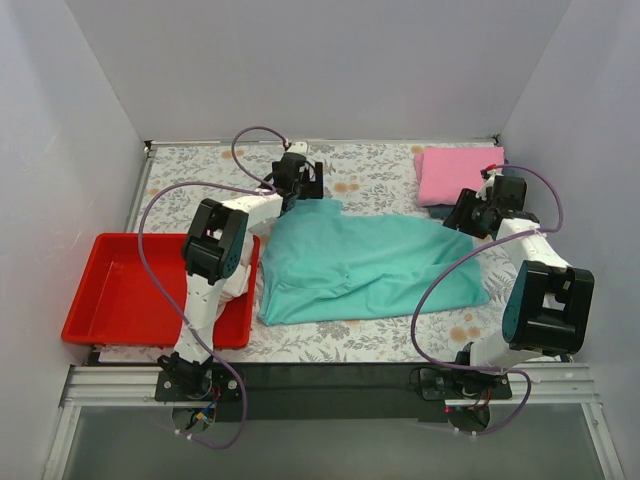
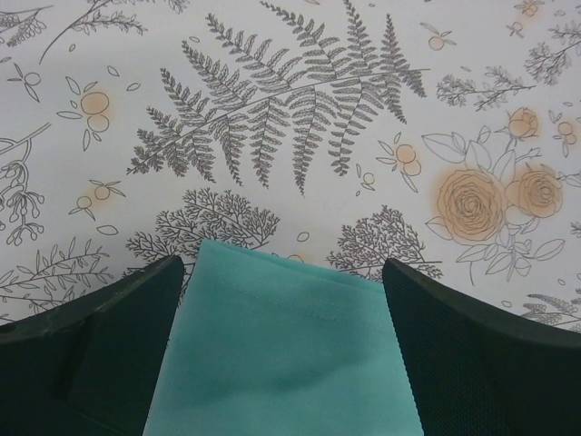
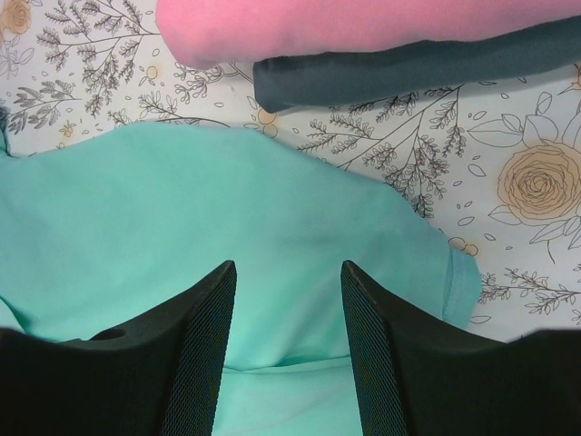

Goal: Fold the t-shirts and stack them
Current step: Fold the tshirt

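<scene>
A teal t-shirt (image 1: 360, 262) lies spread and rumpled in the middle of the flowered table. My left gripper (image 1: 303, 192) is at its far left corner. In the left wrist view that gripper (image 2: 281, 263) is open wide, and the hemmed teal corner (image 2: 281, 345) lies between the fingers. My right gripper (image 1: 464, 214) is at the shirt's far right corner. In the right wrist view it (image 3: 288, 265) stands partly open over the teal cloth (image 3: 182, 227), with a crease between the fingers. A folded pink t-shirt (image 1: 457, 172) lies on a dark blue-grey t-shirt (image 3: 408, 68) at the back right.
A red plastic tray (image 1: 110, 300) sits at the front left beside the left arm. White walls close in the table on three sides. The pink and dark stack lies just beyond the right gripper.
</scene>
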